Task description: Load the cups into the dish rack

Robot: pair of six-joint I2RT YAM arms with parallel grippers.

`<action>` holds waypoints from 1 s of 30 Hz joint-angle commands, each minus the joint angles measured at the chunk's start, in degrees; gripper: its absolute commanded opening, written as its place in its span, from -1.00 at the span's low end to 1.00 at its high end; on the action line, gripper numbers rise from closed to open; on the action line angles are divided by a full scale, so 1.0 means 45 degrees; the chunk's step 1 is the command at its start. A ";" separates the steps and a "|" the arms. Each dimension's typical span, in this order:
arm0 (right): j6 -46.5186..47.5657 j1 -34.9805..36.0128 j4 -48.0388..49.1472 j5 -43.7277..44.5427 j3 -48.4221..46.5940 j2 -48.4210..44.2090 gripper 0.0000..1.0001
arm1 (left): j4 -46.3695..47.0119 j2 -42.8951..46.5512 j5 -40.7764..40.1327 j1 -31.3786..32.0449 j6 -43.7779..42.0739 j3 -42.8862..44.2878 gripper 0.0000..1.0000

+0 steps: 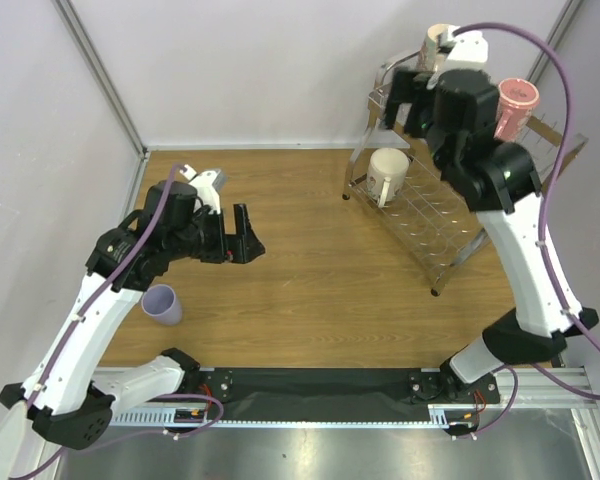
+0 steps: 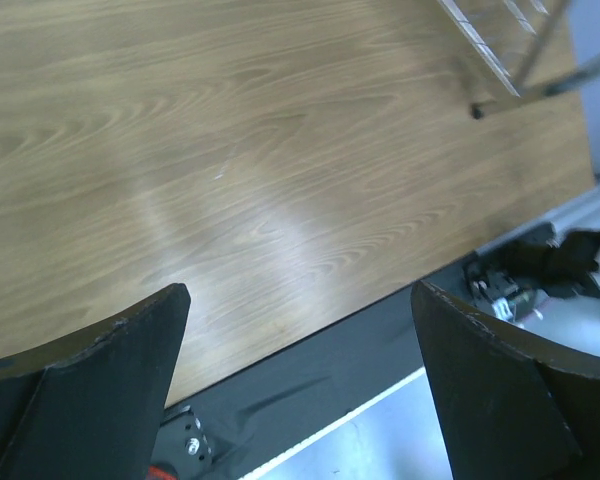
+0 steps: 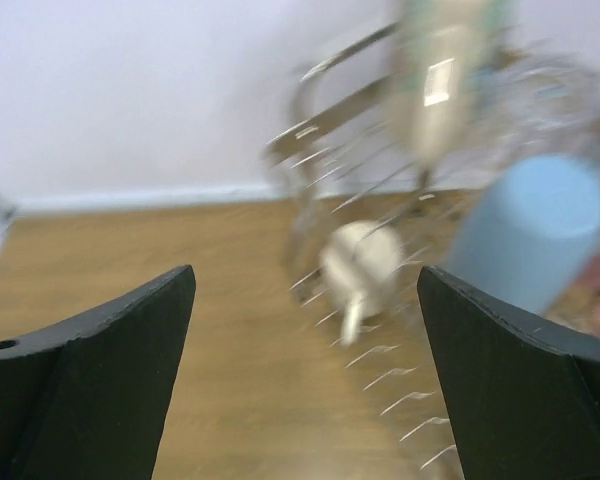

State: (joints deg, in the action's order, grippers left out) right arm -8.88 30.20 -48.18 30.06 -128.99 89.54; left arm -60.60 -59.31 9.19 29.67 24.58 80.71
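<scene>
The dish rack (image 1: 436, 232) stands at the far right of the table. On it I see a pink mug (image 1: 516, 106), a beige mug (image 1: 437, 44) at the top and a white mug (image 1: 388, 172) on the lower tier. A lavender tumbler (image 1: 162, 303) stands on the table by my left arm. My right gripper (image 1: 408, 104) hovers open at the rack's upper left with nothing between its fingers. Its blurred wrist view shows the white mug (image 3: 360, 265), a light-blue tumbler (image 3: 530, 245) and the beige mug (image 3: 440, 75). My left gripper (image 1: 248, 238) hangs open and empty over the table's middle left.
The wooden table (image 2: 240, 150) reaches to a black strip and a metal rail at the near edge. One rack leg (image 2: 525, 75) shows in the left wrist view. White walls close the back and left sides.
</scene>
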 commanded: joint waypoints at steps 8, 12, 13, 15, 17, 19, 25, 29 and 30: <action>-0.3042 0.4596 0.0805 -0.1015 0.4715 -0.2591 0.96 | -0.2276 0.0445 -0.2512 -0.0577 0.1764 -0.0161 0.99; -0.3942 0.6197 0.1467 -0.1504 0.7734 -0.3294 0.96 | -0.2003 0.1108 -0.2841 -0.0597 0.2174 -0.0746 0.99; -0.4156 0.6335 0.1895 -0.1834 0.8171 -0.3605 0.96 | -0.2022 0.1419 -0.3191 -0.0617 0.2484 -0.1018 0.99; -0.4587 0.6396 0.2016 -0.2691 0.8779 -0.3725 0.97 | -0.2354 0.1616 -0.3196 -0.0870 0.2663 -0.1118 1.00; -0.4646 0.6376 0.1219 -0.2853 0.8529 -0.3647 0.97 | -0.1734 0.1812 -0.1833 -0.1066 0.1827 -0.1507 1.00; -0.4627 0.6376 0.0477 -0.2989 0.8391 -0.3705 0.99 | -0.1476 0.1949 -0.1516 -0.1086 0.1628 -0.2189 0.99; -0.5114 0.5674 0.0589 -0.3633 0.9756 -0.5461 0.99 | -0.2588 0.1364 -0.3429 -0.2234 0.2216 -0.2546 0.99; -0.5447 0.4776 0.0552 -0.4024 1.0674 -0.6419 0.99 | -0.2764 0.1168 -0.3566 -0.3174 0.1863 -0.2174 0.99; -0.5428 0.4658 0.0513 -0.4237 1.0695 -0.6556 1.00 | -0.2783 0.1129 -0.3721 -0.3350 0.1746 -0.2154 0.99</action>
State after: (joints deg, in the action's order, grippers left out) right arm -31.55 52.77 -46.17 13.78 -82.04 61.87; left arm -71.77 -54.87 -4.86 17.04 33.52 69.06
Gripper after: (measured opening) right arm 0.995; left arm 0.996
